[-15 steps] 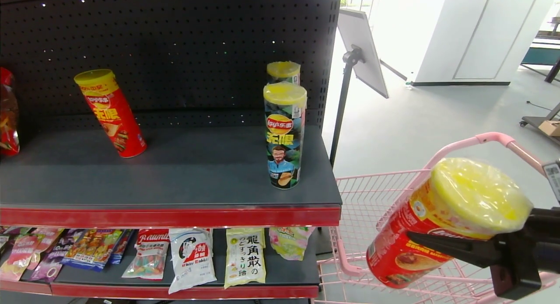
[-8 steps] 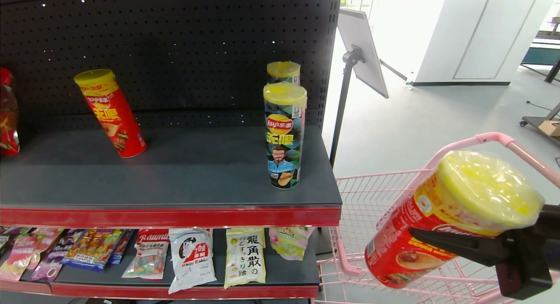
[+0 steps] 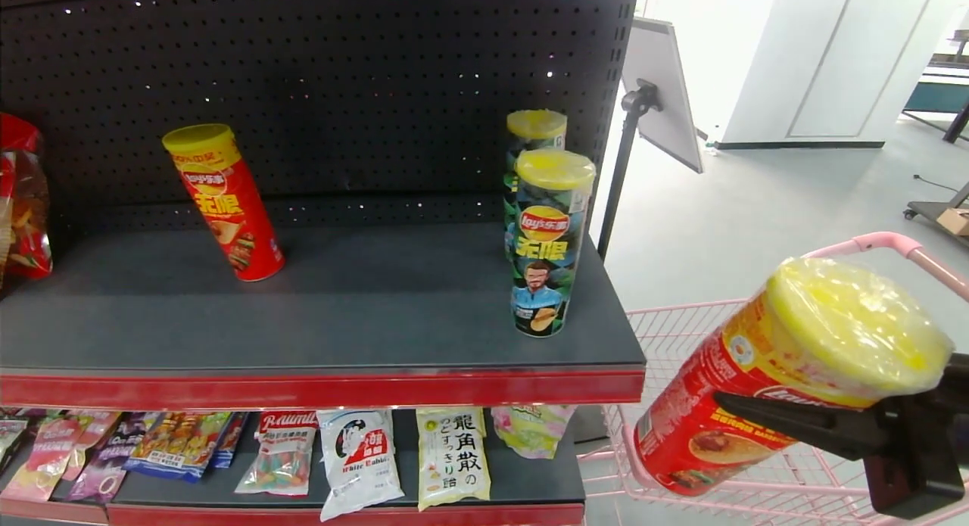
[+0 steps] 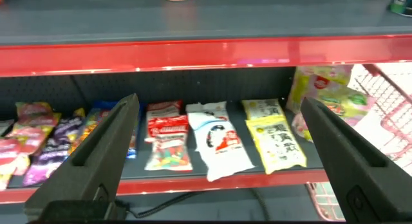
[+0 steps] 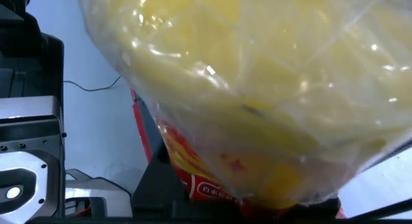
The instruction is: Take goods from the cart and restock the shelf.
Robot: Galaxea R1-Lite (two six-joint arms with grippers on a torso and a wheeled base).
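Observation:
My right gripper (image 3: 764, 406) is shut on a red chip can (image 3: 700, 405) with a yellow lid, holding it tilted above the pink cart (image 3: 863, 244) to the right of the shelf. The right wrist view has the can's wrapped lid (image 5: 257, 76) close up. On the dark upper shelf (image 3: 318, 314) stand a matching red can (image 3: 225, 204) at the left and two green-blue cans (image 3: 546, 253) one behind the other at the right end. My left gripper (image 4: 220, 103) is open with nothing in it, low in front of the lower shelf.
Snack bags (image 3: 356, 458) lie in a row on the lower shelf. A red bag (image 3: 23, 200) stands at the upper shelf's far left. A sign board on a stand (image 3: 666, 94) rises just right of the shelf. Between the red can and the green-blue cans the shelf is bare.
The head camera has shifted, so the shelf now sits further right in the picture. The held can has risen a little in my right gripper.

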